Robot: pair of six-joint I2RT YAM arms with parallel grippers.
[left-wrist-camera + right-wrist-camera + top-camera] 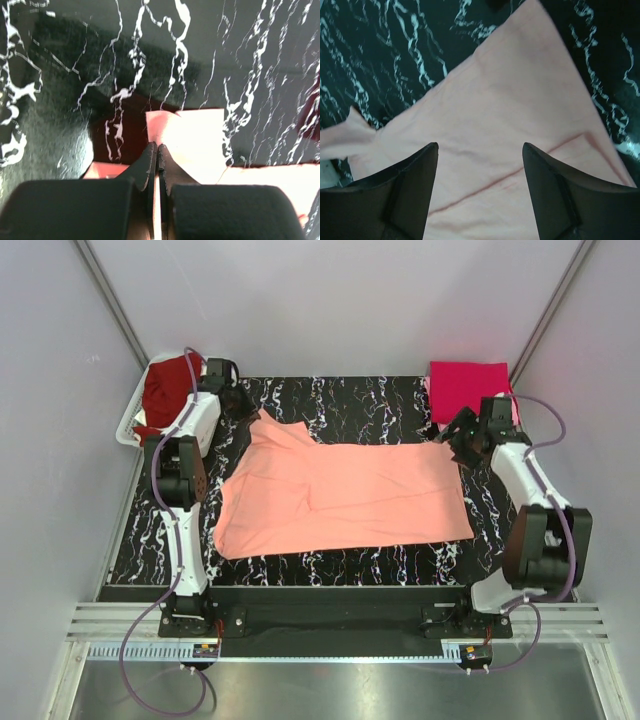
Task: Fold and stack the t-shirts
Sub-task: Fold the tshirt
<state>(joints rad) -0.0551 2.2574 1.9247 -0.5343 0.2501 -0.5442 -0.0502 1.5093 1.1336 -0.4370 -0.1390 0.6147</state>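
The salmon-peach t-shirt (340,495) lies spread across the middle of the black marbled table (370,400). My left gripper (243,403) is at the shirt's far left corner, shut on a pinch of its fabric (192,142), with cloth showing between the jaws. My right gripper (458,443) is open and hovers over the shirt's far right corner (510,125), holding nothing. A folded crimson-magenta t-shirt (466,385) lies at the far right corner. A dark maroon-red t-shirt (166,390) sits in the white basket (128,425) at the far left.
Grey enclosure walls close in on the left, right and back. The arm bases and a metal rail (330,625) line the near edge. The basket stands on the table's far left corner, beside my left arm.
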